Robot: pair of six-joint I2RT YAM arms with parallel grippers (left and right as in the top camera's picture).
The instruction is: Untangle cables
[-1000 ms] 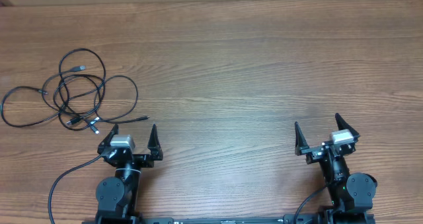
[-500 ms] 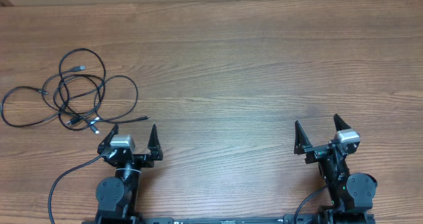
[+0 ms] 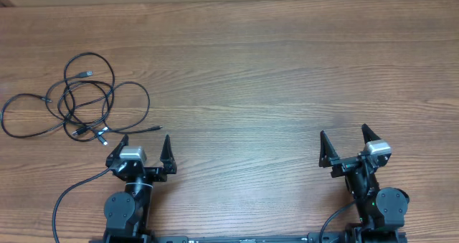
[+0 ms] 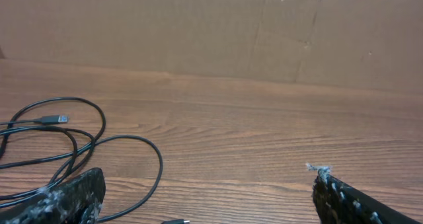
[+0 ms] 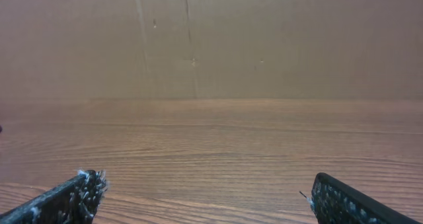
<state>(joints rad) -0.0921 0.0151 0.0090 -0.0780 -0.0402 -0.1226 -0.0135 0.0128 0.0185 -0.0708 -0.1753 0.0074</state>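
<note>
The cables [image 3: 87, 99] are thin black cords in overlapping loops at the table's left side, with small plug ends near the bottom of the bunch. In the left wrist view the cables [image 4: 79, 145] curl at the left, one loop running by my left finger. My left gripper [image 3: 143, 141] stands open just below and right of the tangle, nothing between its fingers. A plug tip [image 4: 175, 221] shows at the bottom edge of that view. My right gripper [image 3: 344, 137] is open far to the right over bare wood, away from the cables.
A brown cardboard wall [image 4: 211, 26] stands along the table's far edge. A thicker black wire [image 3: 72, 193] trails from the camera on the left gripper. Both arm bases sit at the table's near edge.
The right gripper turned very slightly at the start of the second. The left arm and the cables have not moved.
</note>
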